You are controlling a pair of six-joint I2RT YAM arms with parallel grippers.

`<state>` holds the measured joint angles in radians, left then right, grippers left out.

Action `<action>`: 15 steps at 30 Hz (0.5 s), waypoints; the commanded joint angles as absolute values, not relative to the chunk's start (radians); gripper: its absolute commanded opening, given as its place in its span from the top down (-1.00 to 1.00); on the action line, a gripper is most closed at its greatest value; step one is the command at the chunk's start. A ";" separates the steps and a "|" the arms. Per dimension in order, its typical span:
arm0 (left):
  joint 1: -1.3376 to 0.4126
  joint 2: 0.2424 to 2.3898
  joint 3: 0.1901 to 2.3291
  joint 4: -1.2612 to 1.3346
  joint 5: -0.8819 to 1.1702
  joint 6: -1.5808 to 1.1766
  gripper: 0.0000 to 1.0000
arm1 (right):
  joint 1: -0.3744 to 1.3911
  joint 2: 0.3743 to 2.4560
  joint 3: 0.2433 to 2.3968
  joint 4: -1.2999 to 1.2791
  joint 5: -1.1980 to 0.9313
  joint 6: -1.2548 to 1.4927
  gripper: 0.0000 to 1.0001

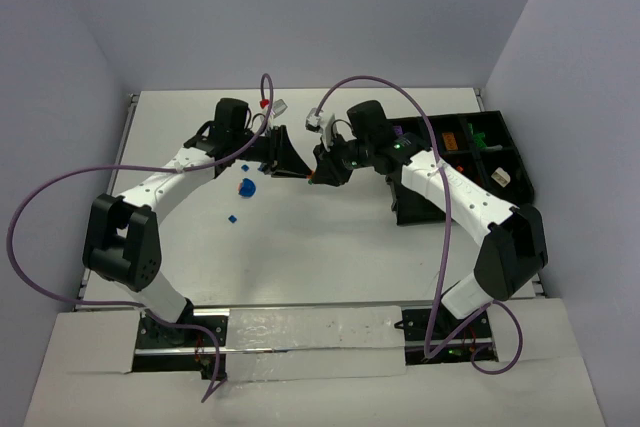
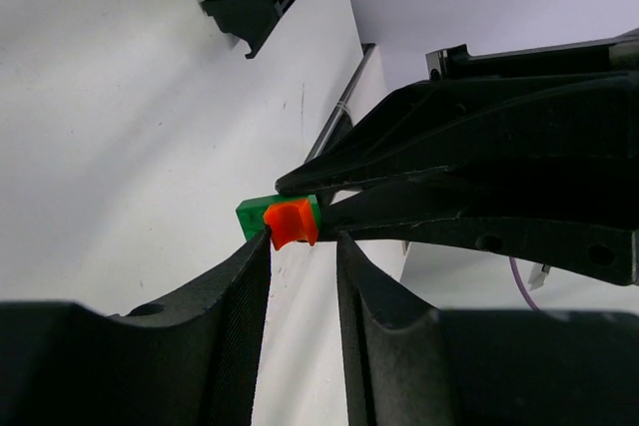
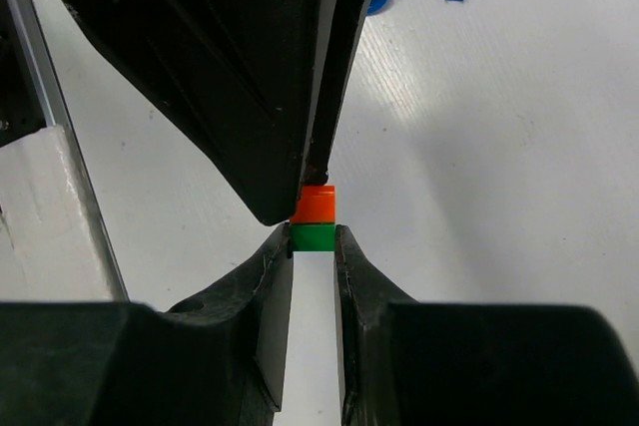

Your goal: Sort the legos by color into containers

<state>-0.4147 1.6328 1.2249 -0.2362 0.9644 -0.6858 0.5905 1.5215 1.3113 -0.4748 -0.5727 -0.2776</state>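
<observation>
My right gripper [image 3: 314,238] is shut on a small green lego [image 3: 313,236], held above the table. An orange lego [image 3: 318,204] is stuck to the green one's far side. My left gripper [image 2: 305,242] faces it from the left, with its jaws narrowly apart around the orange lego [image 2: 291,221]. One fingertip [image 2: 262,246] touches the piece and the other stands just clear of it. In the top view both grippers meet at mid-table, the left gripper [image 1: 292,165] against the right gripper [image 1: 320,171]. The black containers [image 1: 521,185] sit at the right.
A round blue lego [image 1: 246,187] and a small blue lego [image 1: 232,217] lie on the white table under the left arm. Purple, orange and green pieces show in the tray's compartments. A purple cable arcs over each arm.
</observation>
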 commanded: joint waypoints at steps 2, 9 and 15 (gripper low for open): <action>-0.419 1.646 1.220 -0.165 1.029 -0.753 0.25 | 0.616 1.474 1.368 -0.451 -0.559 -0.300 1.00; -0.419 1.659 1.217 -0.152 1.038 -0.775 0.25 | 0.634 1.477 1.378 -0.459 -0.533 -0.314 1.00; -0.418 1.667 1.225 -0.168 1.031 -0.762 0.25 | 0.640 1.479 1.383 -0.464 -0.522 -0.320 1.00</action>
